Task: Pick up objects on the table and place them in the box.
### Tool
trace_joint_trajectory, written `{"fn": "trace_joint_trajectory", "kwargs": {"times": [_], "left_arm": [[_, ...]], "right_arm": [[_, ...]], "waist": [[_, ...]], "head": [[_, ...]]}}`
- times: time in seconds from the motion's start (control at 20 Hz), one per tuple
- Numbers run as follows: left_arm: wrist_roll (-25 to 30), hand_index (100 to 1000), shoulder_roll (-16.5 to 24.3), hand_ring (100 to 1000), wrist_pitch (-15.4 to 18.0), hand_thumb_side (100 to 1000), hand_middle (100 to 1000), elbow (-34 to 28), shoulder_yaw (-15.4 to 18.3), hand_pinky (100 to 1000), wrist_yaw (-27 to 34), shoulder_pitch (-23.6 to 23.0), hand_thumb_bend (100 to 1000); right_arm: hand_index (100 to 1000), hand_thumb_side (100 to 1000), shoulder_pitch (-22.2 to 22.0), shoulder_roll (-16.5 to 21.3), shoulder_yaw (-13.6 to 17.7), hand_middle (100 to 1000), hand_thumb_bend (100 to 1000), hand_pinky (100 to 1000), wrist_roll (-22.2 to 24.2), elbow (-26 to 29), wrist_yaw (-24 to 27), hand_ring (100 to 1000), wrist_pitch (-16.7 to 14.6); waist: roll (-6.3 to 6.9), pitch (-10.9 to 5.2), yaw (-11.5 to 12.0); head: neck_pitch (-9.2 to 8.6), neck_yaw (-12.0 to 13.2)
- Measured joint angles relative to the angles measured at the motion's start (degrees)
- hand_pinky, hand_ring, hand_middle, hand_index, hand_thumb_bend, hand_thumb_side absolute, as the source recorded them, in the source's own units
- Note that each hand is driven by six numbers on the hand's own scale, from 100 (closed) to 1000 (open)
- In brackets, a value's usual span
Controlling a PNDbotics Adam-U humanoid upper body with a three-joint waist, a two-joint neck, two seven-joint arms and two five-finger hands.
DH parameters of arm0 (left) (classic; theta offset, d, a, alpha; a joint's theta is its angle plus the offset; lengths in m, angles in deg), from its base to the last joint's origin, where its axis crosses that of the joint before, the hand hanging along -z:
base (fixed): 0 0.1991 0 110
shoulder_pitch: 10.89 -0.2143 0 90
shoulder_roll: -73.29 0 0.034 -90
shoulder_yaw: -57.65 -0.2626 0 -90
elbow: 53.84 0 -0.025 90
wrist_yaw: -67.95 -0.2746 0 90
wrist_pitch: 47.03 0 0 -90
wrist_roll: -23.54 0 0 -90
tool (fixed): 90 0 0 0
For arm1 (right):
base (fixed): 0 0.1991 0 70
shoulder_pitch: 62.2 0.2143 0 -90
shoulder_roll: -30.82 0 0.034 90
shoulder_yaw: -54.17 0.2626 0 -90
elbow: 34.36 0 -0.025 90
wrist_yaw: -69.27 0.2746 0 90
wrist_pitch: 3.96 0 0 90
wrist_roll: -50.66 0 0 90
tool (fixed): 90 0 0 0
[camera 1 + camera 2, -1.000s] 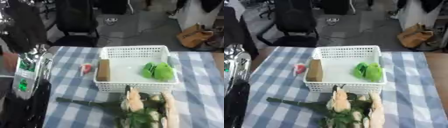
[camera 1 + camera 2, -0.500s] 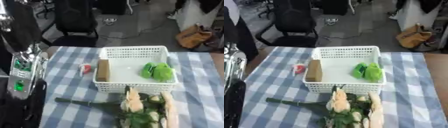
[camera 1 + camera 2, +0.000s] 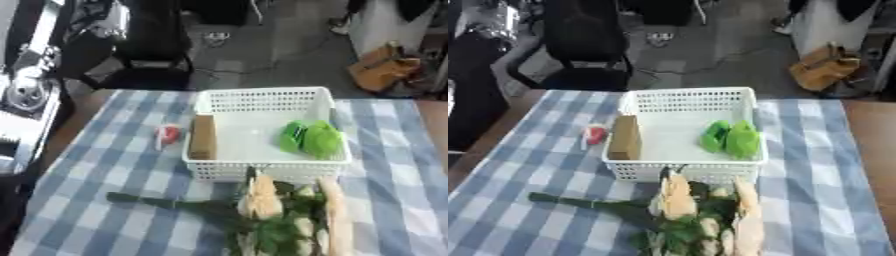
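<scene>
A white plastic basket (image 3: 262, 172) stands in the middle of the blue-checked table (image 3: 105, 170). Inside it a brown block (image 3: 204, 136) leans along the left wall, and a bright green soft thing (image 3: 312, 137) lies at the right. Left of the basket, a small red and white thing (image 3: 167, 134) lies on the cloth. In front of the basket lies a bouquet of cream flowers (image 3: 261, 196), its long green stem (image 3: 162, 202) pointing left. My left arm (image 3: 26, 95), silver and black, shows at the left edge; its hand is at the upper left.
A black office chair (image 3: 149, 55) stands beyond the table's far left corner. A brown bag (image 3: 389, 67) sits on the floor at the far right. The table's right edge shows bare wood (image 3: 877, 145).
My left arm has drawn back toward the left edge. The basket, the bouquet and the red thing lie where they were.
</scene>
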Motion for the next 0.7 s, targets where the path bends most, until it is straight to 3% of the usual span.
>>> {"fn": "trace_joint_trajectory", "kwargs": {"times": [0.05, 0.1, 0.4, 0.55, 0.7], "left_arm": [[4.12, 1000, 1.0, 986, 0.1, 473, 945, 1.82, -0.96, 799, -0.02, 0.86, 100], [8.78, 1000, 1.88, 994, 0.15, 561, 963, 3.8, -1.9, 812, -0.04, 1.98, 100], [32.76, 1000, 3.46, 1000, -2.95, 668, 1000, 15.47, -6.89, 855, -1.67, 9.01, 100], [39.02, 1000, 3.46, 1000, -4.6, 695, 1000, 21.35, -9.19, 865, -3.82, 11.8, 100], [41.05, 1000, 3.4, 1000, -5.32, 794, 1000, 27.42, -11.27, 914, -6.63, 14.33, 100]], "right_arm": [[659, 984, -0.08, 0.01, -0.1, 625, 100, 678, 0.0, 0.0, 0.0, 757, 0.0], [659, 975, -0.08, 0.02, -0.19, 625, 100, 678, 0.0, 0.0, 0.0, 757, 0.0], [658, 976, -0.33, 0.49, -0.47, 624, 100, 677, 0.06, 0.0, 0.29, 757, -0.03], [658, 975, -0.44, 0.53, -0.63, 624, 100, 677, 0.25, 0.0, 0.52, 758, -0.08], [657, 975, -0.54, 0.56, -0.8, 624, 100, 676, 0.5, 0.0, 0.75, 758, -0.17]], "waist": [[0.07, 0.0, -0.02], [0.19, 0.0, -0.04], [0.25, -0.42, -0.32], [0.43, -0.44, -0.45], [0.58, -0.45, -0.52]], "head": [[0.17, 0.04], [0.45, 0.13], [1.06, 0.91], [1.0, 1.1], [0.95, 1.31]]}}
